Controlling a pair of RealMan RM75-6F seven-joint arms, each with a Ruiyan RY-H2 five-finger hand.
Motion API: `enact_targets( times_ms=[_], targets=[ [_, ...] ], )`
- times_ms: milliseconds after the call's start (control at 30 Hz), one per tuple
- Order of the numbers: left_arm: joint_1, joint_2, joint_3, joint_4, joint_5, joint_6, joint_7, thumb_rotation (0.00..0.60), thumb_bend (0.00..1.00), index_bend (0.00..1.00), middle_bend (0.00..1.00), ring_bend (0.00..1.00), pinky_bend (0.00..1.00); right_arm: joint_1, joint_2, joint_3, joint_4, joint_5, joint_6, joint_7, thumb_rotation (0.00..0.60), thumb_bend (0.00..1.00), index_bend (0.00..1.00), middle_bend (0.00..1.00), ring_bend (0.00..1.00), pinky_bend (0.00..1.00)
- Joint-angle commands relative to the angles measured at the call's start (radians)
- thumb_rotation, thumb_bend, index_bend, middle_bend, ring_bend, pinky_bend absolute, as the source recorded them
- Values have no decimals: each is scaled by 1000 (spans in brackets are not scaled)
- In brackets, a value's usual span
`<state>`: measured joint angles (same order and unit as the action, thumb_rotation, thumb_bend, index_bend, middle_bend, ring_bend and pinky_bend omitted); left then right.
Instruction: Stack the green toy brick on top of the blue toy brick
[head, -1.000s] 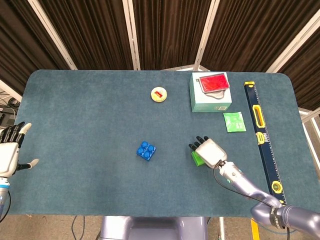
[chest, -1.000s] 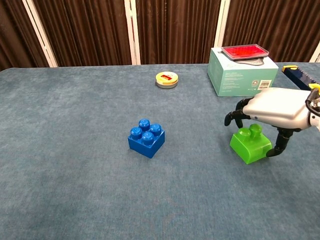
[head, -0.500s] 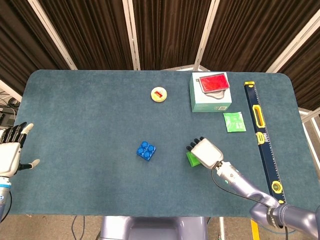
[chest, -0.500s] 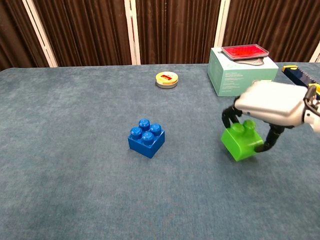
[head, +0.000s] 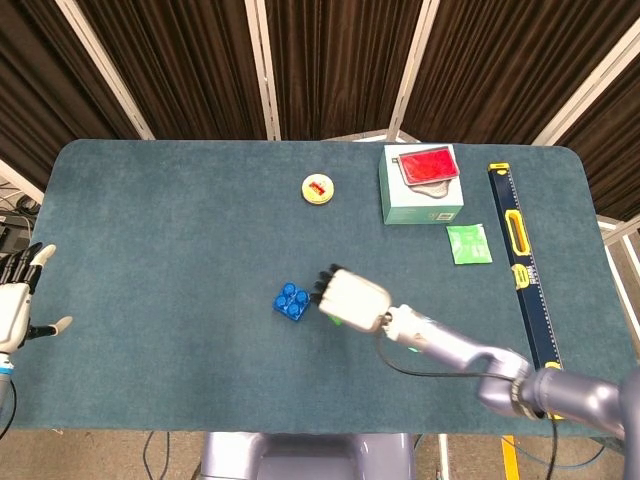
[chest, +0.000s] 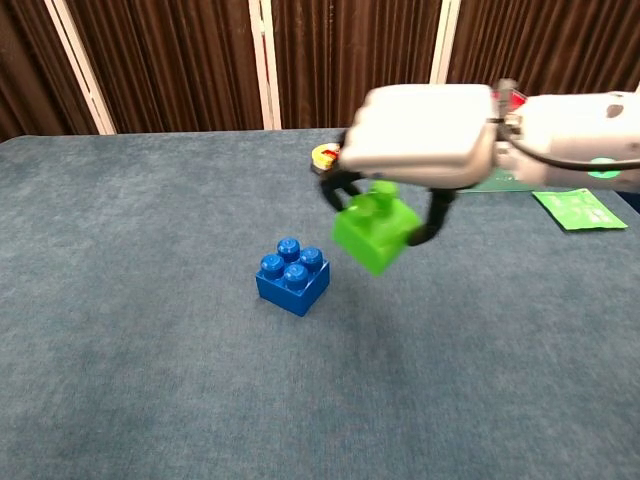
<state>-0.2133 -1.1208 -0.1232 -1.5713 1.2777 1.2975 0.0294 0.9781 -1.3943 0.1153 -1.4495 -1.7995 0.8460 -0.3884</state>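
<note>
The blue toy brick (head: 291, 300) (chest: 293, 275) sits studs-up on the teal tabletop, near the middle. My right hand (head: 352, 298) (chest: 418, 136) holds the green toy brick (chest: 375, 230) from above, lifted off the table just right of the blue brick and a little higher. In the head view only a sliver of green (head: 333, 319) shows under that hand. My left hand (head: 14, 303) hangs open at the table's left edge, holding nothing.
A teal box with a red case on top stands at the back right. A round yellow tin (head: 318, 189) (chest: 326, 155) lies behind the middle. A green packet (head: 468, 243) (chest: 579, 208) and a long level (head: 523, 265) lie along the right side.
My right hand has lifted the green brick off the table and carried it leftward, from the right of the table to just beside the blue brick. The left hand has barely shifted.
</note>
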Motion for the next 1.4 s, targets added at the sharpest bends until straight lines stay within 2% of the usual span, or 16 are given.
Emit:
enact_targets(
  times_ms=[33, 267, 500, 1033, 1400],
  targets=[
    [2, 4, -2, 0, -3, 0, -7, 600, 0, 0, 0, 0, 0, 73, -26, 18, 14, -36, -63, -30, 600, 168, 411, 523, 367, 488],
    [5, 10, -5, 11, -14, -6, -28, 600, 0, 0, 0, 0, 0, 183, -55, 25, 58, -55, -151, -31, 600, 176, 411, 523, 367, 491],
    [5, 9, -8, 20, -28, -13, -35, 600, 0, 0, 0, 0, 0, 260, -54, 14, 90, -67, -186, 27, 600, 176, 411, 524, 368, 502],
    [11, -7, -21, 42, -61, -12, -42, 600, 0, 0, 0, 0, 0, 375, -112, -83, 255, -115, -136, 295, 600, 181, 411, 523, 384, 531],
    [3, -18, -22, 53, -82, -32, -12, 600, 0, 0, 0, 0, 0, 422, -155, -123, 365, -119, -94, 443, 600, 195, 411, 523, 384, 531]
  ],
)
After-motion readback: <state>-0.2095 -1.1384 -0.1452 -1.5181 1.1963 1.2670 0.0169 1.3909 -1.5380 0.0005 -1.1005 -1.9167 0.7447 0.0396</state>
